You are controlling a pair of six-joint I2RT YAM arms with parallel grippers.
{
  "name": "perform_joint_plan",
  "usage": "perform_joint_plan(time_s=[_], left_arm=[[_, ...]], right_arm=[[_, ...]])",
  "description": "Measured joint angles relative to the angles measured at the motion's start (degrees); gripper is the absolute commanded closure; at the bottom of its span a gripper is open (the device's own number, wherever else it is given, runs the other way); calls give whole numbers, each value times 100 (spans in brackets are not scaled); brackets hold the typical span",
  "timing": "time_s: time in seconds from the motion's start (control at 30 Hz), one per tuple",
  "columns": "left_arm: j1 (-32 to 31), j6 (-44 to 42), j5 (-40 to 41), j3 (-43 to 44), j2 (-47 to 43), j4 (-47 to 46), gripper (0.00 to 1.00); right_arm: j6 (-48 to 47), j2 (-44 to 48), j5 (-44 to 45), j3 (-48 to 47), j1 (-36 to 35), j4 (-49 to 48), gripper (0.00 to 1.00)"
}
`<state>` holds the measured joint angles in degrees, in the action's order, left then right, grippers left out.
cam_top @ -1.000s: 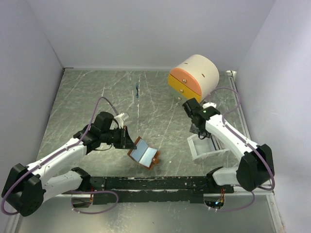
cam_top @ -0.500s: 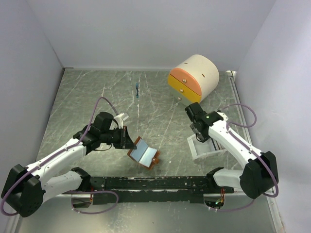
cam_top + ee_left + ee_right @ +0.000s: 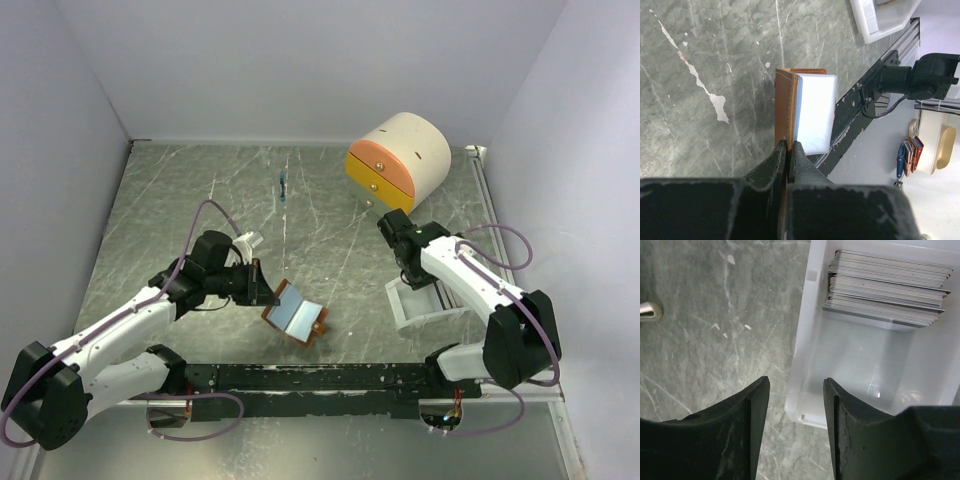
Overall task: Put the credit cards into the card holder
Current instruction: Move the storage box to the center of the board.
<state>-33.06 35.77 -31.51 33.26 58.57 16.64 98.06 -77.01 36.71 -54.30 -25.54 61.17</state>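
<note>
The card holder [image 3: 297, 317], a brown leather wallet, lies open near the table's front with its pale blue-grey inside up. My left gripper [image 3: 264, 290] is shut on its raised left flap [image 3: 785, 107]. Beside the flap shows the pale inner pocket [image 3: 815, 112]. The credit cards [image 3: 887, 287], a stack of thin grey cards, stand at the far end of the white tray [image 3: 805, 340]. My right gripper [image 3: 796, 385] hangs open above the tray's back left corner and holds nothing. In the top view it [image 3: 411, 274] sits just over the tray [image 3: 428, 312].
A cream-and-orange rounded drawer box [image 3: 398, 160] stands at the back right. A thin blue object [image 3: 284, 186] lies at the back centre. A small metal knob [image 3: 648, 311] shows at the left edge of the right wrist view. The black rail [image 3: 320, 378] runs along the front.
The right arm's elbow and cable loop have shifted while its gripper stays over the tray. The left gripper and the card holder have barely moved.
</note>
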Motion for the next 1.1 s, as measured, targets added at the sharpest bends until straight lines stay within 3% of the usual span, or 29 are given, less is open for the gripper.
perform_joint_plan(time_s=[0.13, 0.33, 0.43, 0.6, 0.83, 1.1], left_arm=[[-2, 0, 68, -2, -125, 15, 93], [-2, -2, 83, 0, -136, 42, 93], [-4, -2, 83, -2, -136, 46, 93], [-11, -2, 85, 0, -120, 50, 93], [-13, -2, 140, 0, -111, 50, 93], [-24, 0, 186, 0, -122, 57, 93]], right_arm=[[50, -125, 0, 0, 68, -50, 57], [-129, -175, -90, 4, 85, -348, 70], [-254, -173, -160, 103, 85, -531, 71], [-278, -175, -256, 199, 87, -649, 62], [-273, -186, -232, 28, 96, -584, 68], [-92, -190, -240, 28, 101, -514, 68]])
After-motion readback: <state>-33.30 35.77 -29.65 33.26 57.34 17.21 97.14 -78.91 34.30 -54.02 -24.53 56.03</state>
